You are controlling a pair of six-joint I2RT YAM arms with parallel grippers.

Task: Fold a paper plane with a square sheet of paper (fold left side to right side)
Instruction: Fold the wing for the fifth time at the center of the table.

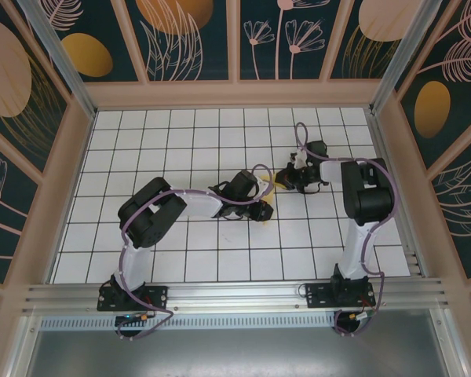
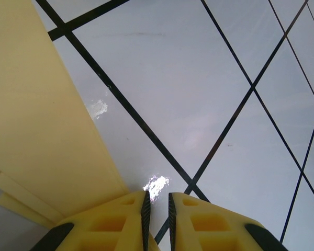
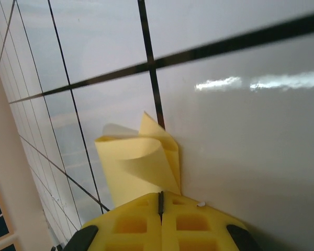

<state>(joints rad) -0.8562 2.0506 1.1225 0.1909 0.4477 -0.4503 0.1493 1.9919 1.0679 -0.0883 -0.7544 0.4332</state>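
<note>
The square sheet of paper (image 1: 270, 206) is yellow, partly folded, and lies on the white grid tiles mid-table between both grippers. No finished paper plane shape can be made out. In the left wrist view the paper (image 2: 36, 130) lies flat to the left in stacked layers. My left gripper (image 2: 157, 194) (image 1: 263, 212) is down at its edge, its jaws a narrow gap apart with only tile between them. In the right wrist view a flap of the paper (image 3: 138, 167) curls up just ahead of my right gripper (image 3: 160, 193) (image 1: 289, 181). That gripper is shut, its tips at the fold's near edge; a pinch cannot be made out.
The tiled table (image 1: 180, 141) is fenced by wooden-framed patterned walls (image 1: 31, 157) on three sides. An aluminium rail (image 1: 235, 294) carries both arm bases along the near edge. The right arm's dark elbow (image 1: 365, 188) stands tall near the right wall.
</note>
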